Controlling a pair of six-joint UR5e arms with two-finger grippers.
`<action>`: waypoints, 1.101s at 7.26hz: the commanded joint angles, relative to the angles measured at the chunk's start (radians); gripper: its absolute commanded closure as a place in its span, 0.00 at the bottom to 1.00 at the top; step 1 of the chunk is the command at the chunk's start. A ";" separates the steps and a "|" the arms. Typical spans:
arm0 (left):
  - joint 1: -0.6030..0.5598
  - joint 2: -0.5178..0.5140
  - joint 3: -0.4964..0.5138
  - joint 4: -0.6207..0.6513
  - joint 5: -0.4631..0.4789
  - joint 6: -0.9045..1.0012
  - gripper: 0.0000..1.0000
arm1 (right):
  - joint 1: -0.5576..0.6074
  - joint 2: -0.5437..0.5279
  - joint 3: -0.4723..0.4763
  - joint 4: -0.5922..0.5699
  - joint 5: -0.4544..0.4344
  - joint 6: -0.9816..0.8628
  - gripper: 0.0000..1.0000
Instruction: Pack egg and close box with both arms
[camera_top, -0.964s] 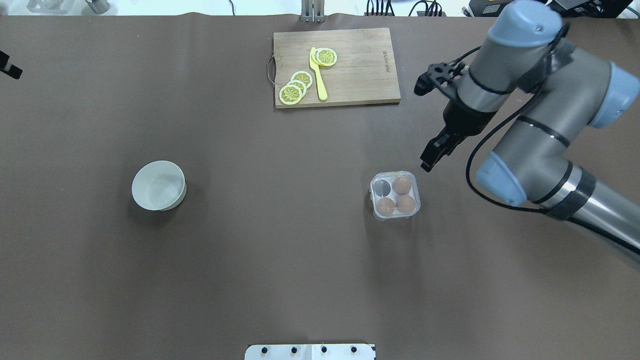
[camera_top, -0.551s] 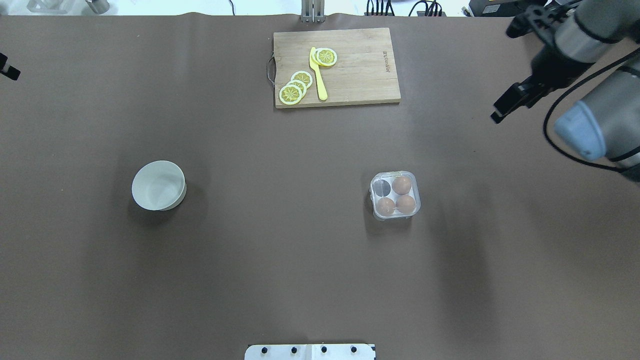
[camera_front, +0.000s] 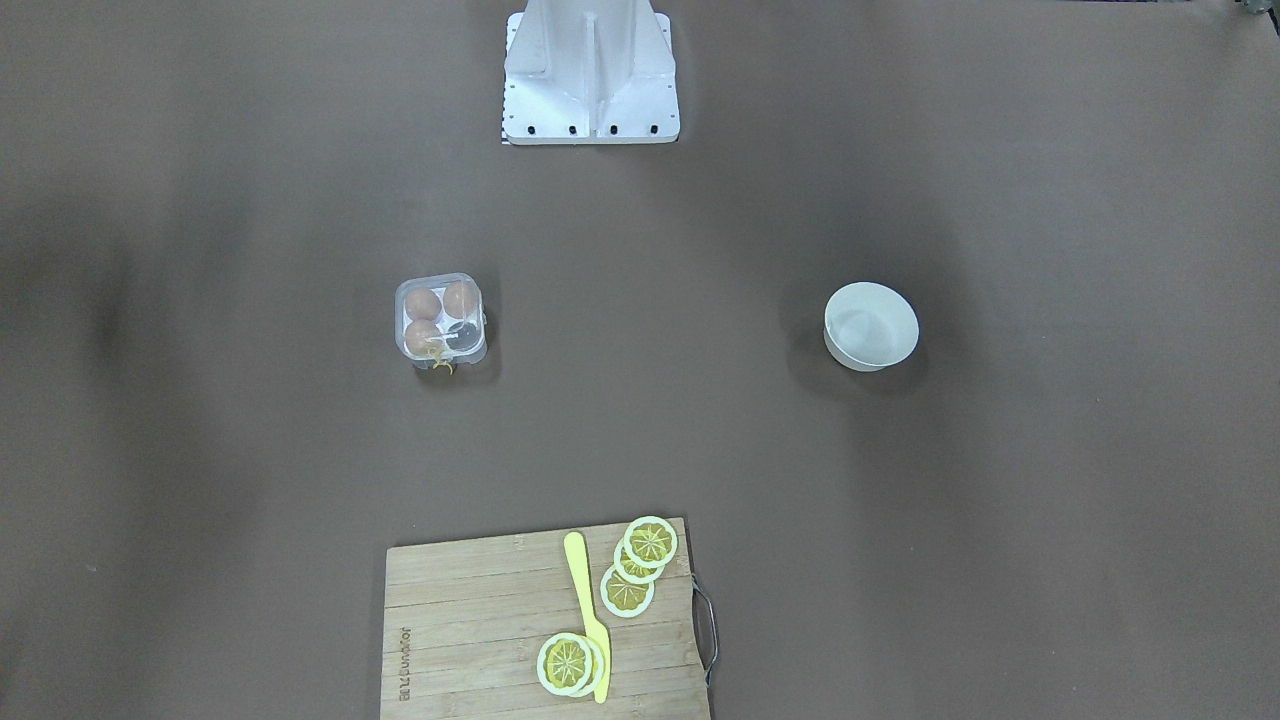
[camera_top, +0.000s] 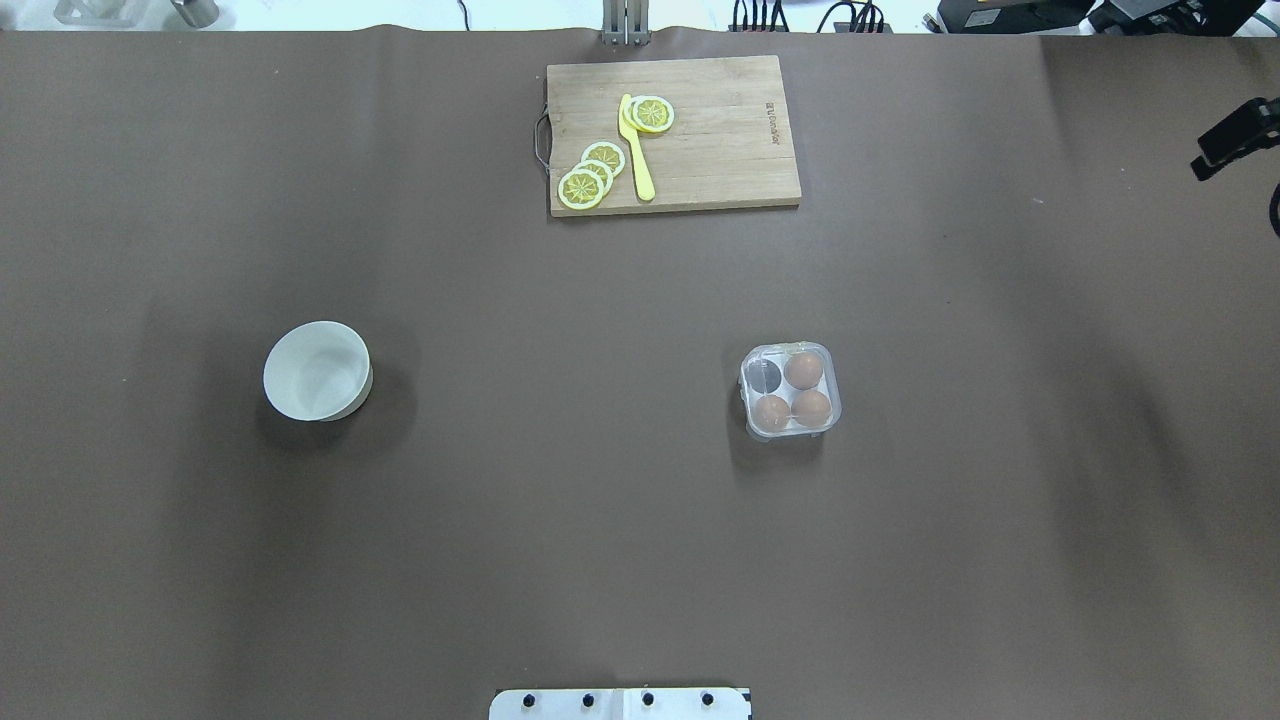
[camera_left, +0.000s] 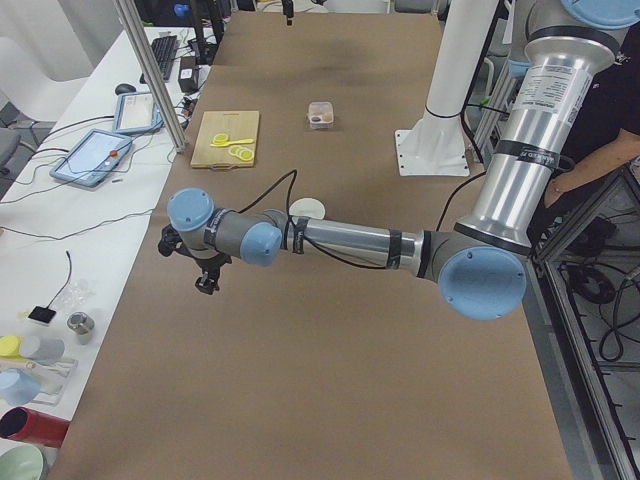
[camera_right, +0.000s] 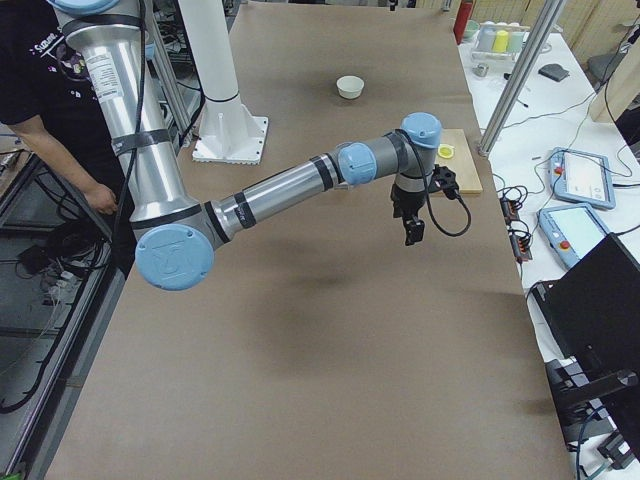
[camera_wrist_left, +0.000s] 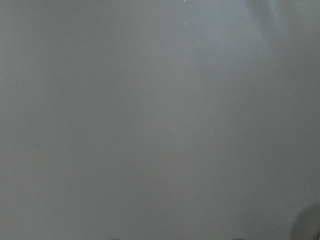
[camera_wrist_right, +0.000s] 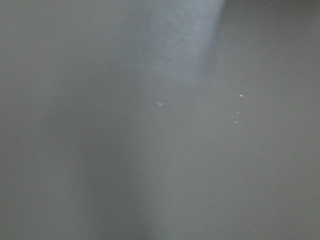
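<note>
The box holds three eggs. If unlatched, its lid may spring open. Left claw state: mostly open. Right claw state: cannot tell.

box: clear glossy plastic | egg: smooth matt | cutting board: bare wood | table cover: matt brown paper

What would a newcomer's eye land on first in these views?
The clear box sits right of the table's middle, holding three brown eggs and one empty cell. The left arm and right arm each stretch toward their own table end, far from it. A cutting board with lemon slices lies at the far edge.
</note>
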 joint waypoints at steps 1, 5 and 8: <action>-0.036 0.000 0.040 0.014 0.080 0.079 0.20 | 0.053 -0.017 -0.005 -0.095 -0.005 -0.006 0.00; -0.053 0.017 0.073 0.001 0.085 0.084 0.20 | 0.105 -0.019 -0.019 -0.151 0.078 -0.064 0.00; -0.053 0.003 0.063 0.005 0.087 0.082 0.20 | 0.126 -0.017 -0.082 -0.087 0.069 -0.066 0.00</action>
